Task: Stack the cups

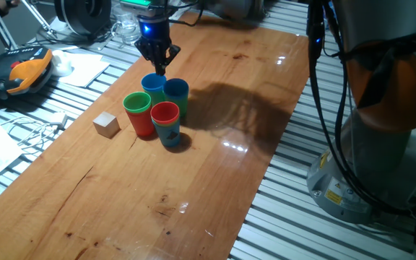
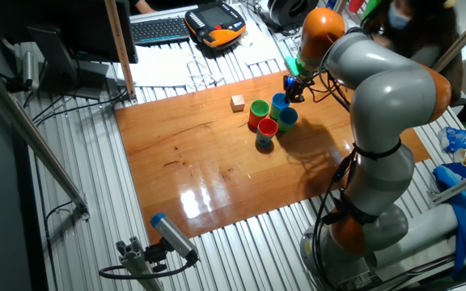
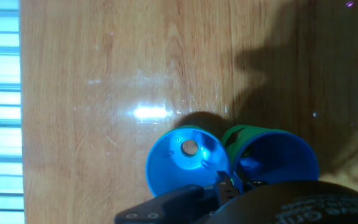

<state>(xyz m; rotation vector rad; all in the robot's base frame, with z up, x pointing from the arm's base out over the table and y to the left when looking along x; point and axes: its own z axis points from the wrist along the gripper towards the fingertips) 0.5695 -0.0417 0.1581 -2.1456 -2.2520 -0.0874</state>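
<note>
Four cup stacks cluster mid-tabletop (image 1: pixel 215 166); your gripper (image 1: pixel 158 63) hangs at their twelve o'clock, tips nearly together over the light blue cup (image 1: pixel 152 84). Whether it pinches that rim, I cannot tell. Descend straight, clear of the dark blue cup (image 1: pixel 176 90).

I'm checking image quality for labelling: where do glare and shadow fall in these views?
One fixed view: glare patches on the table right of the cups, arm shadow behind. Other fixed view: bright glare on the table's near edge. Hand view: a glare streak above the blue cup, shadow top right; gripper blurred.
</note>
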